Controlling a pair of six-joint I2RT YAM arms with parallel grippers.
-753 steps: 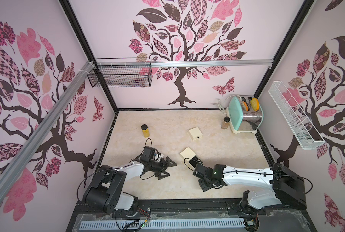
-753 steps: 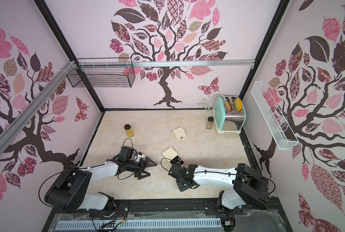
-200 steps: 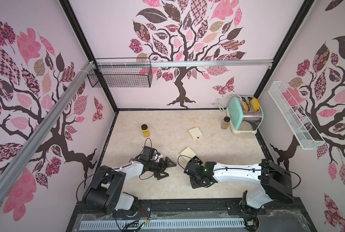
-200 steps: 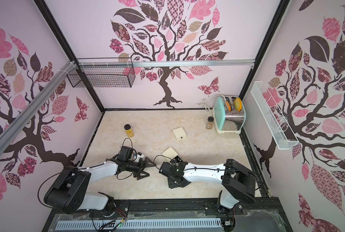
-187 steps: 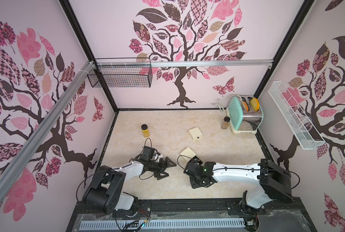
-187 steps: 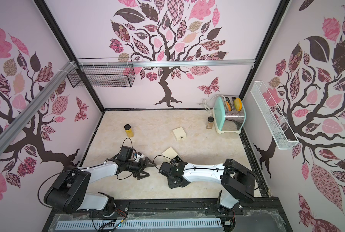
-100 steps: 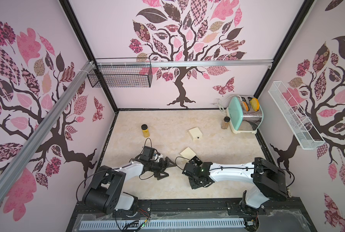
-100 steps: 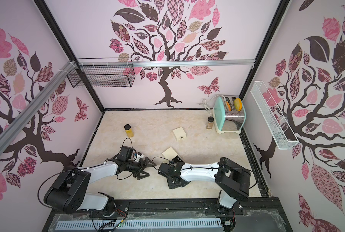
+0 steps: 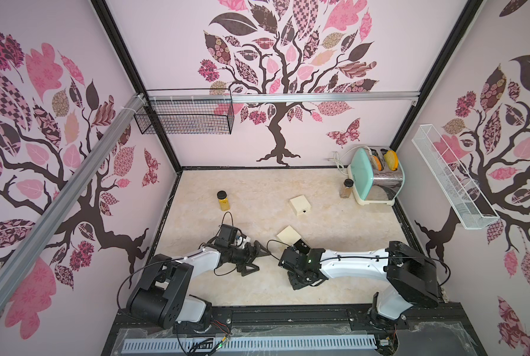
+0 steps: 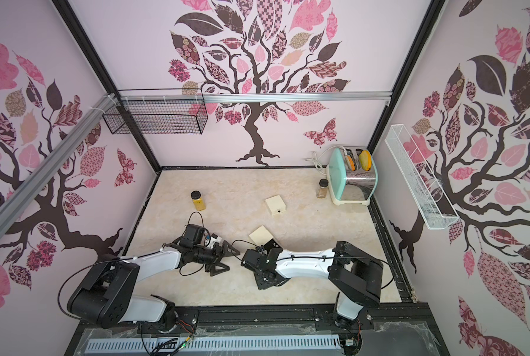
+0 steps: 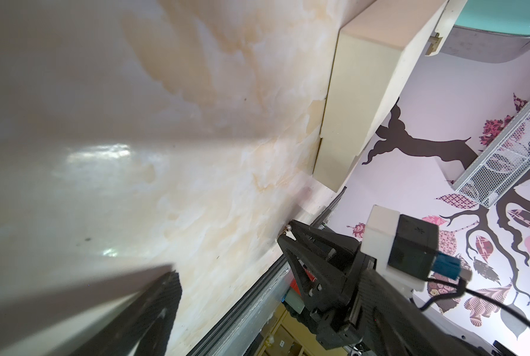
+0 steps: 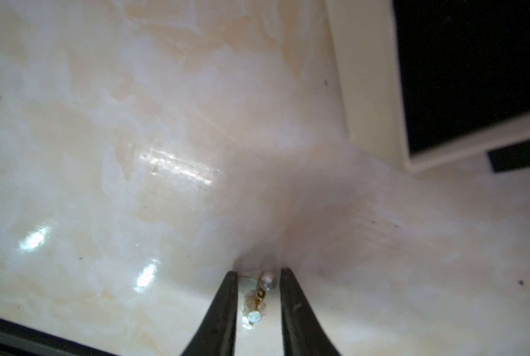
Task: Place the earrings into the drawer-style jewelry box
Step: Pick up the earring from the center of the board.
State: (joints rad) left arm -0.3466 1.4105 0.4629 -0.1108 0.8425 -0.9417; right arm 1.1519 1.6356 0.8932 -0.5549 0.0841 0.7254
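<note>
Right pincer is down at the bench, with its tips at or just off the surface.

Its fingers are narrowly apart. The earrings lie in the gap between them, just behind the tips.

The earrings look like a small tangle: a pearl bead, a gold link and clear stones. Can't tell how many pieces. The pearl sits just beside one finger and a thin gold wire reaches the other. Can't tell whether they are pinched or only straddled.

The left wrist view shows the same pincer, tips near together, with one bead of the earrings right at them.

The jewelry box is near, ahead of the right pincer's tips and off to one side. Its drawer is pulled out with the dark lining showing. It's apart from the earrings, with bare bench between.

Left pincer sits low over the bench with its jaws wide apart, pointing at the right pincer, near it but not touching. The earrings are beyond its tips.

In both top views the earrings are too small to pick out.
</note>
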